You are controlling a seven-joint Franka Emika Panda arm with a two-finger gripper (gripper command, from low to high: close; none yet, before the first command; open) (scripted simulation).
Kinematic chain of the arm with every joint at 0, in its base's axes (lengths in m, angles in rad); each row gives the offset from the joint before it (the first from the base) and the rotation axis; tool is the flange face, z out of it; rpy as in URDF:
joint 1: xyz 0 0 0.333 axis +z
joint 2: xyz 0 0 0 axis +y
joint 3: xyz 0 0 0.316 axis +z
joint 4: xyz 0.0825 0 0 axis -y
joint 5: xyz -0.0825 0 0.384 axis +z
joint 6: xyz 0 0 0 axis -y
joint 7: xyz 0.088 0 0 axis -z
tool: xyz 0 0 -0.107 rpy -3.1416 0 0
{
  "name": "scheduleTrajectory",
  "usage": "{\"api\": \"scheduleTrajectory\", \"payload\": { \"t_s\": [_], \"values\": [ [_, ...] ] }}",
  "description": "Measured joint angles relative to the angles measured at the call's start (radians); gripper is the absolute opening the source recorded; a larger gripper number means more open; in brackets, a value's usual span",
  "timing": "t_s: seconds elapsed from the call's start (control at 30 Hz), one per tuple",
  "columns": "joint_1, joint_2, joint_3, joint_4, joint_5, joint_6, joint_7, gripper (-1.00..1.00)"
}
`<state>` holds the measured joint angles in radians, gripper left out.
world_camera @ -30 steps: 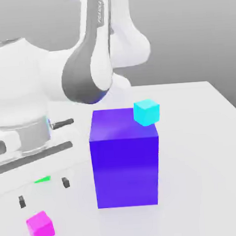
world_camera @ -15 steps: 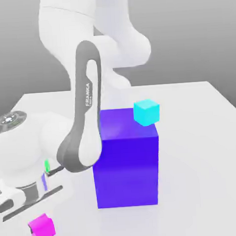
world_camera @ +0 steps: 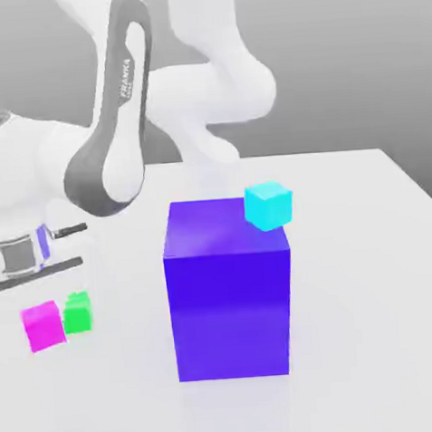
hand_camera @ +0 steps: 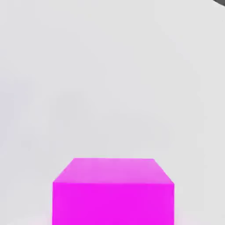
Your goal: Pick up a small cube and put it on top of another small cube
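The small magenta cube (world_camera: 43, 325) hangs just under the arm's hand at the exterior view's left, and my gripper (world_camera: 40, 309) is shut on it. In the hand view the same magenta cube (hand_camera: 113, 191) sits close in front of the camera over the white table. The small green cube (world_camera: 77, 313) rests on the table right beside the magenta one, on its exterior-view right. The two look nearly level in the picture. I cannot tell whether they touch.
A big blue-violet block (world_camera: 229, 291) stands in the middle of the white table (world_camera: 369, 281). A cyan cube (world_camera: 269, 205) shows at its upper far corner. The arm's white and grey links (world_camera: 114, 136) loom over the table's left half.
The hand came down over the magenta cube near the front edge and closed on it. Now the cube has risen and moved back, next to the green cube.
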<state>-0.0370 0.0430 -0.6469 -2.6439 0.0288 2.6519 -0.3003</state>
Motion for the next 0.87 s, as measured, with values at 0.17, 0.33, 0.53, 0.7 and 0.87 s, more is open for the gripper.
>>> {"api": "scheduleTrajectory", "payload": {
  "t_s": [0.17,0.33,0.53,0.7,0.87],
  "values": [
    [-0.128,-0.157,-0.003,-0.126,-0.196,0.0,0.166,-1.0],
    [-0.239,-0.273,0.007,-0.235,-0.316,0.016,0.273,-1.0],
    [-0.129,-0.175,-0.06,-0.24,-0.126,0.101,0.143,-1.0],
    [-0.066,-0.07,-0.067,-0.236,0.077,0.181,0.002,-1.0],
    [-0.072,0.026,-0.024,-0.236,0.226,0.269,-0.102,-1.0]
  ]
}}
